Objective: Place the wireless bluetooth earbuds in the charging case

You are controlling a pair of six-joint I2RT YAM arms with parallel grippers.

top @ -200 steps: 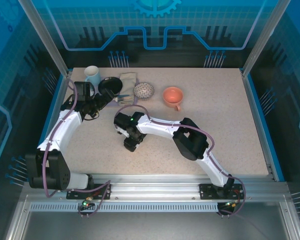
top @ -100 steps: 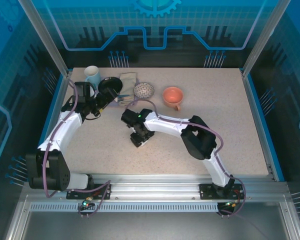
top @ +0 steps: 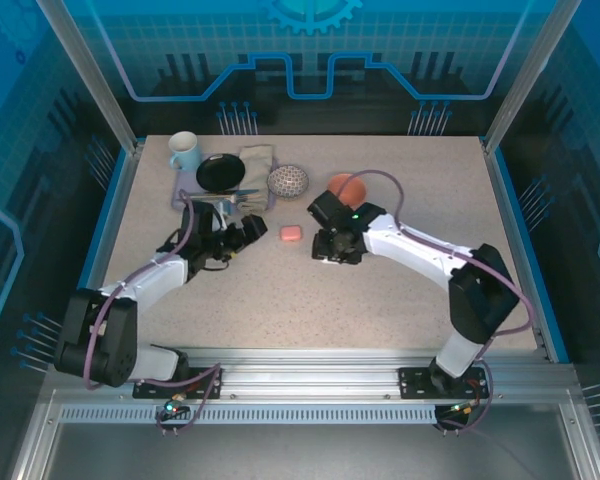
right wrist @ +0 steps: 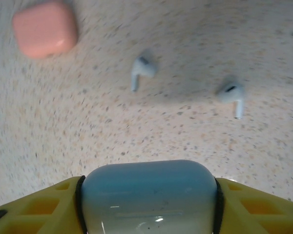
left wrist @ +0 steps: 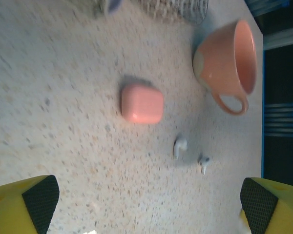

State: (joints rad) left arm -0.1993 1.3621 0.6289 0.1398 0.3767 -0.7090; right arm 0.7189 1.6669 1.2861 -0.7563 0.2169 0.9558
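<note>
Between the yellow fingers of my right gripper (right wrist: 149, 207) sits a glossy white charging case (right wrist: 149, 192), and the gripper is shut on it, well above the table. Ahead of it lie two white earbuds (right wrist: 142, 69) (right wrist: 232, 95), apart from each other. A closed salmon-pink case (right wrist: 45, 29) rests further to the left. My left gripper (left wrist: 151, 214) stands open and holds nothing. It looks across the table at the pink case (left wrist: 142, 104) and the two earbuds (left wrist: 179, 146) (left wrist: 203, 162). From above, the pink case (top: 291, 232) lies between the left gripper (top: 248, 232) and the right gripper (top: 328, 248).
An orange cup (top: 344, 187) stands just behind the right gripper. Along the back left are a light blue mug (top: 184, 150), a black bowl (top: 220, 172), a beige cloth (top: 257, 160) and a patterned bowl (top: 288, 181).
The left arm swung from the black bowl down towards the table's middle. The right arm moved right with the white case, and the pink case came into view between the grippers.
</note>
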